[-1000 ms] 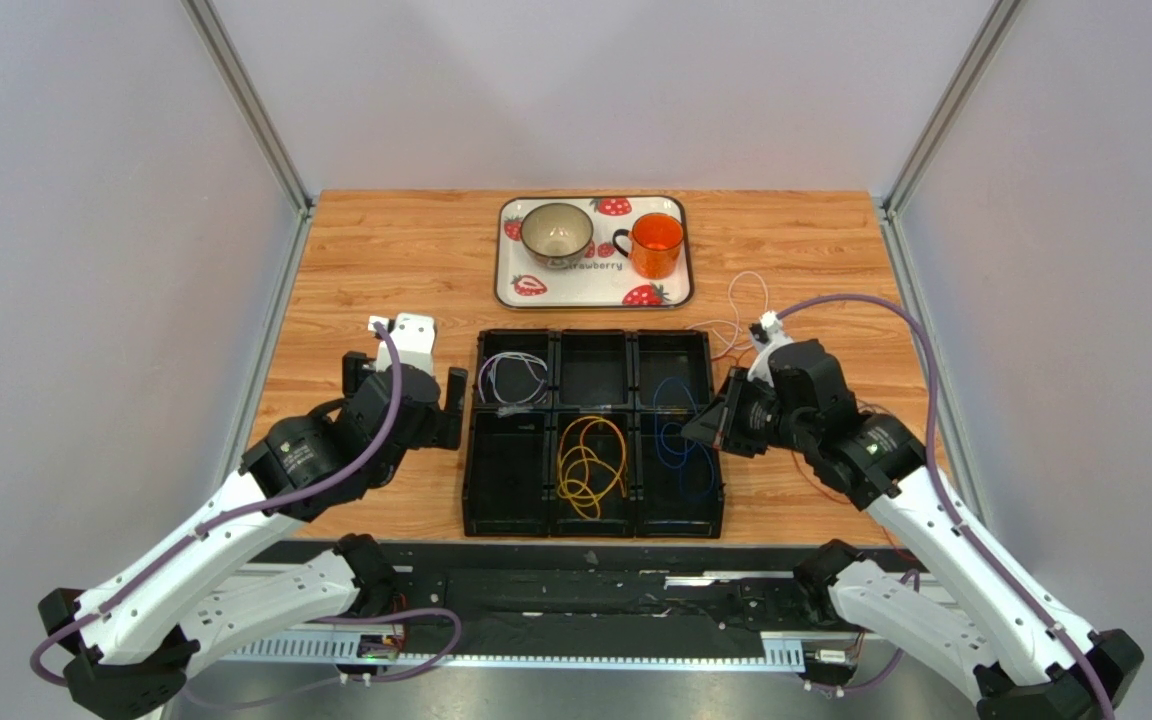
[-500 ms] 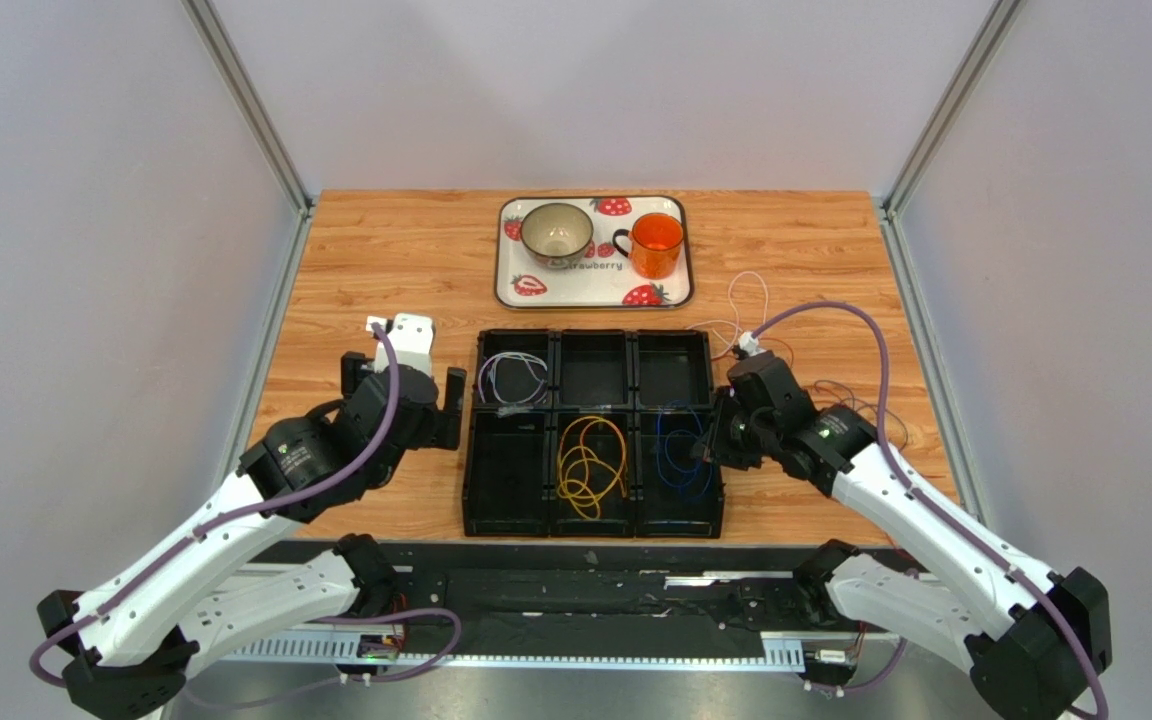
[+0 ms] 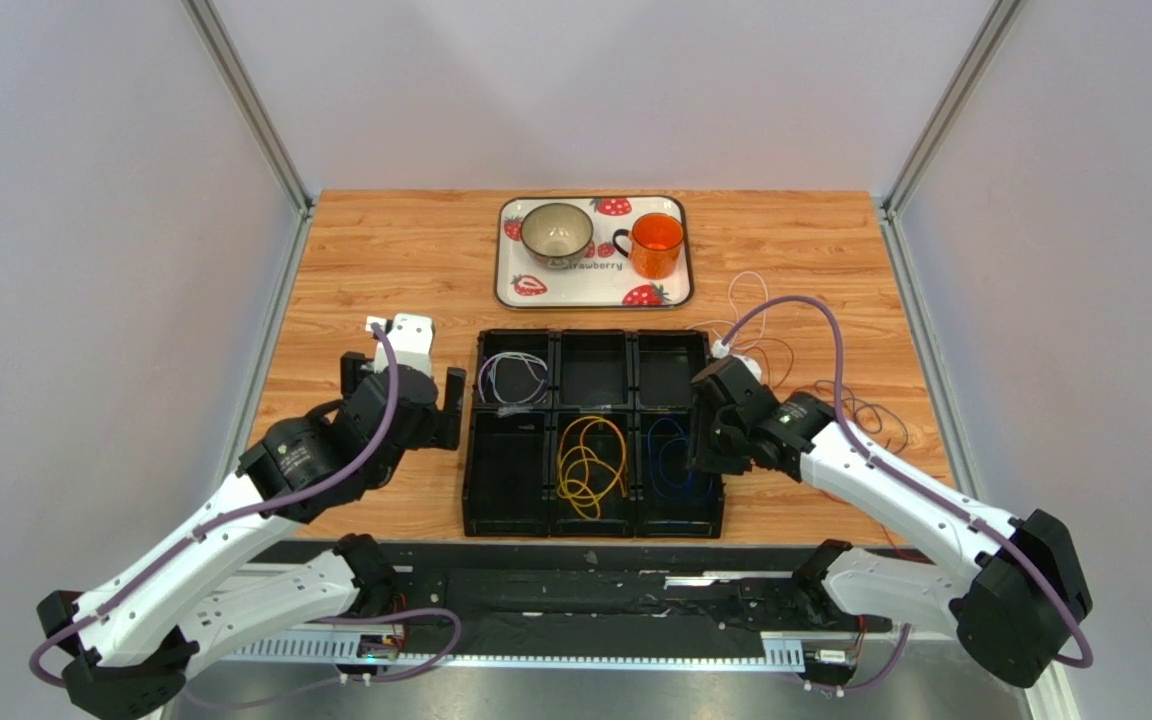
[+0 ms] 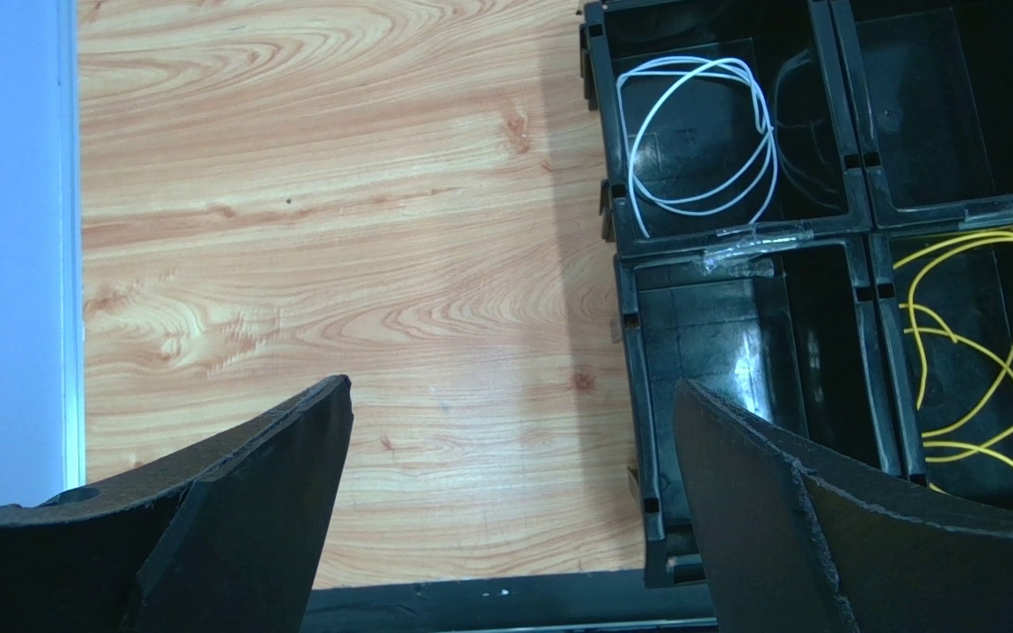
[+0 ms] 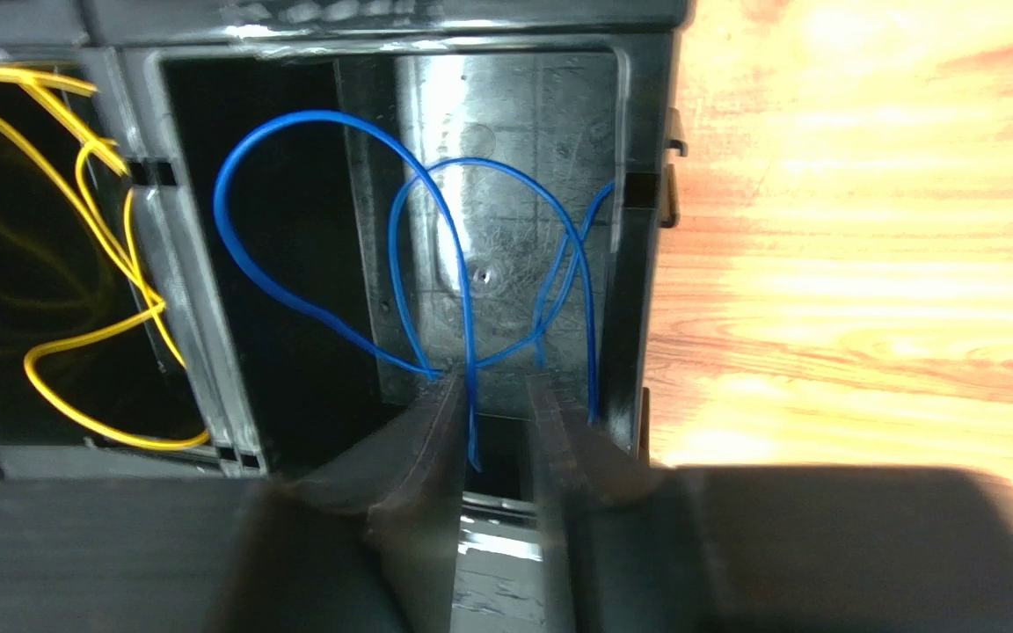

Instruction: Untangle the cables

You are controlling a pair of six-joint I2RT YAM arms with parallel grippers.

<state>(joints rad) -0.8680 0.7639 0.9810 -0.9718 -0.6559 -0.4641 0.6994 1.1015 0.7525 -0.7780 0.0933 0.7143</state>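
A black six-compartment organiser (image 3: 467, 450) sits mid-table. A white-grey cable (image 3: 512, 378) lies in its far left compartment, a yellow cable (image 3: 591, 462) in the near middle and a blue cable (image 3: 672, 450) in the near right. My right gripper (image 3: 705, 435) hangs over the blue compartment. In the right wrist view its jaws (image 5: 492, 383) stand narrowly apart, with a strand of the blue cable (image 5: 318, 116) running between them. My left gripper (image 3: 455, 408) is wide open and empty over bare wood just left of the organiser (image 4: 512, 389). The white cable (image 4: 704, 61) and yellow cable (image 4: 968, 356) show in the left wrist view.
Loose thin cables (image 3: 755, 293) and darker ones (image 3: 856, 413) lie on the wood right of the organiser. A strawberry tray (image 3: 515, 285) at the back holds a bowl (image 3: 555, 230) and an orange mug (image 3: 657, 240). Grey walls close in both sides.
My right gripper has come down over the blue compartment. The left arm has not moved.
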